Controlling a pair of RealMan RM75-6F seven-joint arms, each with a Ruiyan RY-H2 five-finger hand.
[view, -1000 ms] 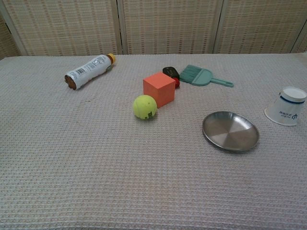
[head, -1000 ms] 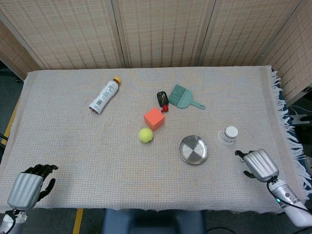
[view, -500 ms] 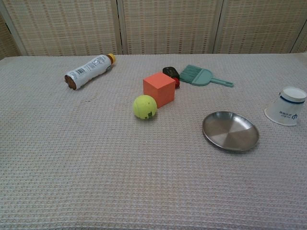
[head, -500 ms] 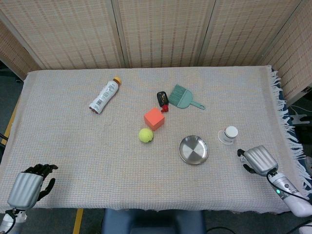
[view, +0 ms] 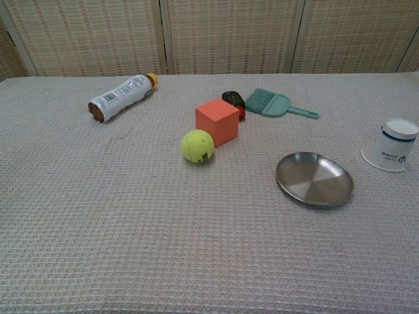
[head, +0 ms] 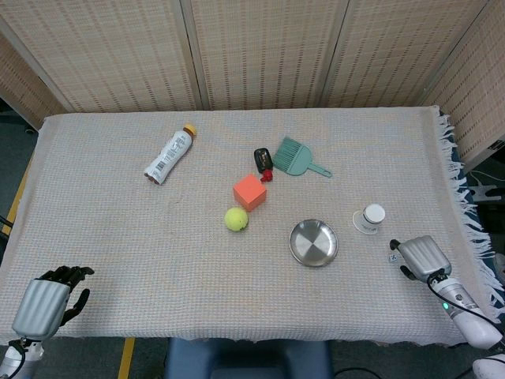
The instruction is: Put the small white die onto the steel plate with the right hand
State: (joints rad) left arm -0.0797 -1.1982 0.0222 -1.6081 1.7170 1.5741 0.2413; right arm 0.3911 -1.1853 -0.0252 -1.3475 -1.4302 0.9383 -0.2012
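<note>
Reach phase: small white die [head: 392,257] is lying on the cloth just beside the right hand [head: 418,257], not yet being grasped; finger state cannot be told. Steel plate [head: 313,242] is sitting bare to its left. Next, die needs pinching, then carrying leftward

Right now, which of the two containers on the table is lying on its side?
The white bottle with the orange cap, at the far left, lies on its side. The paper cup near the right hand stands upside down.

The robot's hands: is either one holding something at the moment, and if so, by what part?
Nothing is clearly held. The small white die lies at the fingertips of the right hand; a grip cannot be told. The left hand holds nothing.
</note>
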